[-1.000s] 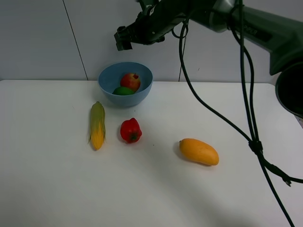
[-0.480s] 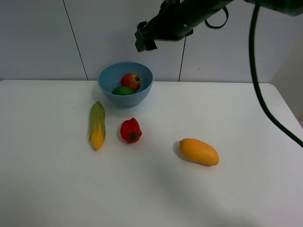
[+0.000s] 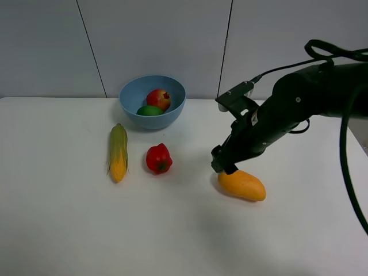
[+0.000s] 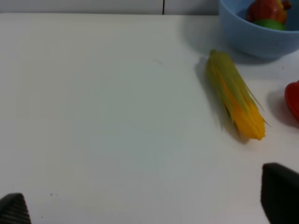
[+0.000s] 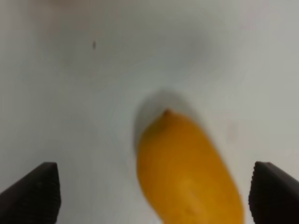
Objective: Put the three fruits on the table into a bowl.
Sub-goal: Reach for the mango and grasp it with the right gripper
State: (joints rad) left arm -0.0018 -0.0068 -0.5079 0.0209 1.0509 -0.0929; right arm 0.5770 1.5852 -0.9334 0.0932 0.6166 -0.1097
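The light blue bowl (image 3: pixel 152 101) stands at the back of the white table (image 3: pixel 69 218) and holds the red-yellow pomegranate (image 3: pixel 158 98) and the green lime (image 3: pixel 149 110). The bowl rim, with both fruits, shows in the left wrist view (image 4: pixel 254 37). The orange-yellow mango (image 3: pixel 242 184) lies on the table at right. My right gripper (image 3: pixel 223 164) hangs just above the mango's left end, open; in the right wrist view the mango (image 5: pixel 187 172) lies between the spread fingertips (image 5: pixel 32 196). My left gripper (image 4: pixel 149 205) is open over bare table; its arm is out of the high view.
A yellow-green corn cob (image 3: pixel 118 153) lies in front of the bowl at left, also seen in the left wrist view (image 4: pixel 233 100). A small red bell pepper (image 3: pixel 158 158) sits between the corn and the mango. A grey wall rises behind the table.
My right arm has swung from high above the bowl down and to the right, to just above the mango's left end. The fruits, corn and pepper have not moved.
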